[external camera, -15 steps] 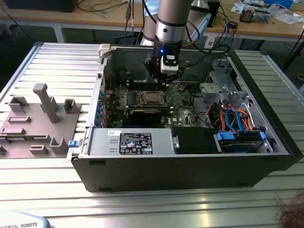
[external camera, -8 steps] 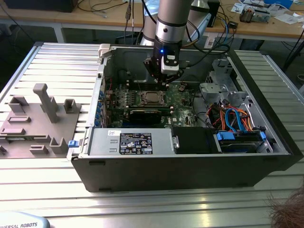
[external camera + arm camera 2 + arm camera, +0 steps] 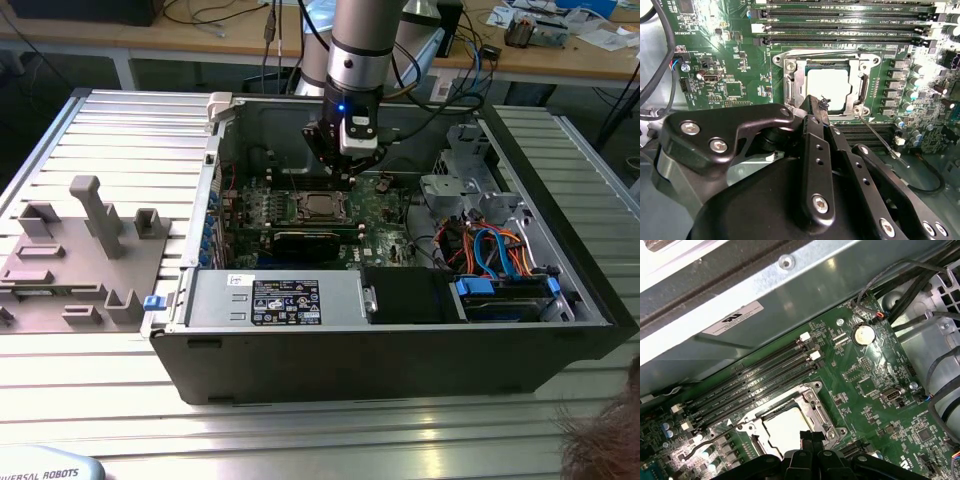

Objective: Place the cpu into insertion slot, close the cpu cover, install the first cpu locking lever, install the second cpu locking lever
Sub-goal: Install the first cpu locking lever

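Note:
The cpu [image 3: 827,89] lies flat in the insertion slot [image 3: 781,56] on the green board, its dull silver top showing through the window of the cpu cover [image 3: 860,82]. The cover lies down over it. A thin lever rod [image 3: 880,137] sticks out slantwise from one socket corner. Another thin lever [image 3: 825,51] runs along the socket edge beside the memory slots. My gripper [image 3: 819,103] is shut with nothing in it, its tips hovering just over the cpu's edge. The exterior view has the gripper [image 3: 347,172] above the socket [image 3: 322,207]. In the first wrist view the fingertips [image 3: 812,436] meet beside the cpu [image 3: 785,427].
The open computer case [image 3: 400,340] lies on a ribbed metal table. Long memory slots [image 3: 755,382] run beside the socket. A drive cage [image 3: 455,185] and bundled cables [image 3: 495,250] fill the exterior view's right. A grey fixture block [image 3: 85,250] stands at its left.

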Motion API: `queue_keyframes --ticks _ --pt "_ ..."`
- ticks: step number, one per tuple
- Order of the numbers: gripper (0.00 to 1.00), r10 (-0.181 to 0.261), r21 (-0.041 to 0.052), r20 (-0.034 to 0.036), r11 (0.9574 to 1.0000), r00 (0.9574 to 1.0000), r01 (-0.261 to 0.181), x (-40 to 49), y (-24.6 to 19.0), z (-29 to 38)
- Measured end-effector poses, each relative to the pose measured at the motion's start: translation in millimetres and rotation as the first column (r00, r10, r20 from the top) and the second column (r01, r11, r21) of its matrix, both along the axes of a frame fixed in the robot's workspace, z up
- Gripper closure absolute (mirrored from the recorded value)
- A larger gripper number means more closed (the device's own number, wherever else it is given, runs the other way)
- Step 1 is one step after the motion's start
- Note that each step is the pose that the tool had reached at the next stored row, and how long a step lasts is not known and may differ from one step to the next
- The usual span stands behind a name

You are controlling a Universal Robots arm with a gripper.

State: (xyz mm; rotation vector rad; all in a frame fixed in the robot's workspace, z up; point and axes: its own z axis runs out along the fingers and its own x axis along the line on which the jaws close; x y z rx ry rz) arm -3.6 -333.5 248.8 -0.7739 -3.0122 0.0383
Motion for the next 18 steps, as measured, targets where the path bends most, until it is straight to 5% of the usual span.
queue_keyframes --ticks 18 --pt "0.89 0.021 0.0000 0.0000 0.9998 0.9998 -0.021 0.0 0.0 0.0"
